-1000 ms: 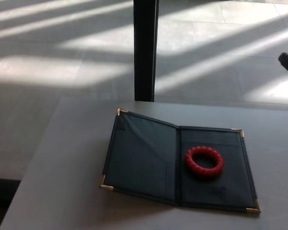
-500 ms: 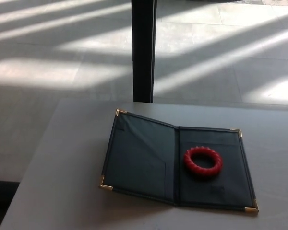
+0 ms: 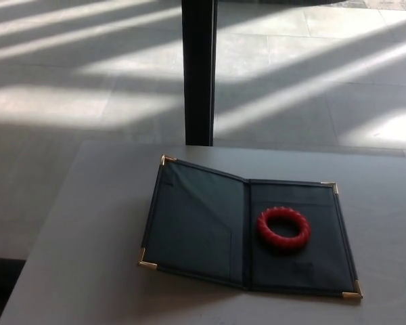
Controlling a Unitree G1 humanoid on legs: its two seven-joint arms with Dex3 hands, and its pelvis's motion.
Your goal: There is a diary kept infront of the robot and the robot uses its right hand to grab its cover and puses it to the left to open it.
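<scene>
The diary [image 3: 247, 233] already lies spread open at the table's [image 3: 88, 257] centre, cover folded out toward 9 o'clock, spine running 12 to 6, a red ring [image 3: 284, 229] on its right page (neither hand shows, so their fingers cannot be judged).

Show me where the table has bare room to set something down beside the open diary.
The widest bare patch is the table left of the diary, out to the table's left edge. A narrower strip runs right of the diary, another behind it toward the dark post. The diary's right page holds a red ring. Neither hand is in view.
</scene>
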